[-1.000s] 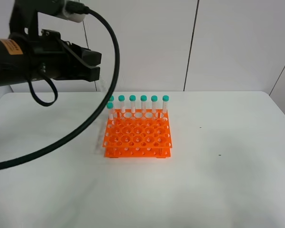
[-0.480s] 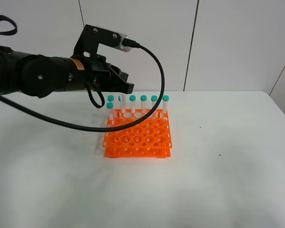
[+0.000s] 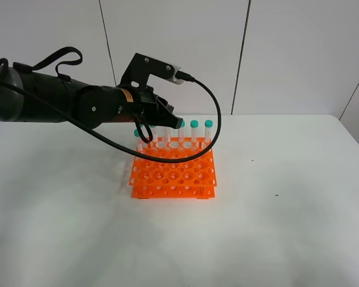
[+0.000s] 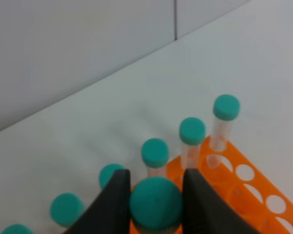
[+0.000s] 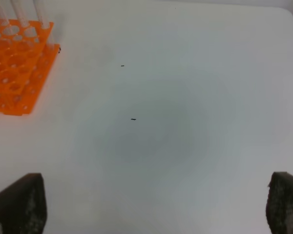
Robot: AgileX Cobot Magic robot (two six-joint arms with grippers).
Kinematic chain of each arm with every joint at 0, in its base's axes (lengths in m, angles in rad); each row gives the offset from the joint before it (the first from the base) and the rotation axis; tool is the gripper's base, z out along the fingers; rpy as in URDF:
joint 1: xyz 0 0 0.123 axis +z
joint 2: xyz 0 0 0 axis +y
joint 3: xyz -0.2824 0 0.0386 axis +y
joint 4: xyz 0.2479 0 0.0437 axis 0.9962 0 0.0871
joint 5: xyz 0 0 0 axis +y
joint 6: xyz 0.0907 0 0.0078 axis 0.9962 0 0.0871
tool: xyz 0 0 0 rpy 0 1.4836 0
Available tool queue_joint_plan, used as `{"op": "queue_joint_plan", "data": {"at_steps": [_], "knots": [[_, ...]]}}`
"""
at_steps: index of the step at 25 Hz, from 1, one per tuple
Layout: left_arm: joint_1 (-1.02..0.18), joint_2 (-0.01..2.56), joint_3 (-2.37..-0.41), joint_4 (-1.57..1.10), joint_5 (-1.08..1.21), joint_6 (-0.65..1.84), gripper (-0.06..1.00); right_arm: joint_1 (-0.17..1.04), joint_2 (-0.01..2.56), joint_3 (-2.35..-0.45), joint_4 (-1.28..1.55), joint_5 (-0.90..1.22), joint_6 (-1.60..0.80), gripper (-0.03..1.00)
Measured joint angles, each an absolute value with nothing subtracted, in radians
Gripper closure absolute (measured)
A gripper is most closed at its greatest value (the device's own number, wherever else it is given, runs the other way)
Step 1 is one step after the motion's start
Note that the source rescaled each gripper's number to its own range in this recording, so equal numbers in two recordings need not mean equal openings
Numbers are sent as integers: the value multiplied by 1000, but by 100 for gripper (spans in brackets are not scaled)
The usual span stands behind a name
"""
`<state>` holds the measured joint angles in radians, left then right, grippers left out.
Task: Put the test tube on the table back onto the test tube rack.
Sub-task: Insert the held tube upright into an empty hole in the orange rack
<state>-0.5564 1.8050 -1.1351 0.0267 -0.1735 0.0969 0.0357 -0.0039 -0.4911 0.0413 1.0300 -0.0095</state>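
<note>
The orange test tube rack (image 3: 173,173) stands on the white table (image 3: 287,209), with a row of teal-capped tubes (image 3: 194,130) along its back. My left gripper (image 3: 169,121) hangs over that back row. In the left wrist view, the left gripper (image 4: 156,195) is shut on the teal cap of the test tube (image 4: 156,204), held upright just in front of the racked tubes (image 4: 192,131). The held tube's body is hidden below the cap. My right gripper (image 5: 151,207) is open and empty over bare table, to the right of the rack (image 5: 14,63).
One more tube (image 3: 138,139) stands at the rack's left side, one row forward. The rack's front holes (image 3: 179,179) hold nothing. A white panelled wall (image 3: 287,54) runs behind the table. Two small dark specks (image 5: 133,119) lie on the tabletop.
My left arm has swung right and down from the upper left, and its gripper now sits over the rack's back row with the tube in it. The rack and racked tubes have not moved.
</note>
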Motion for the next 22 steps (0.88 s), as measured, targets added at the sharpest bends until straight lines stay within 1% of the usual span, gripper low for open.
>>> {"op": "queue_joint_plan", "data": {"at_steps": [5, 22], "knots": [[-520, 1827, -1135, 36, -202, 79, 94, 36, -4, -491, 41, 1030, -9, -3], [-505, 1858, -1135, 73, -217, 81, 94, 36, -4, -491, 41, 1030, -9, -3]]}}
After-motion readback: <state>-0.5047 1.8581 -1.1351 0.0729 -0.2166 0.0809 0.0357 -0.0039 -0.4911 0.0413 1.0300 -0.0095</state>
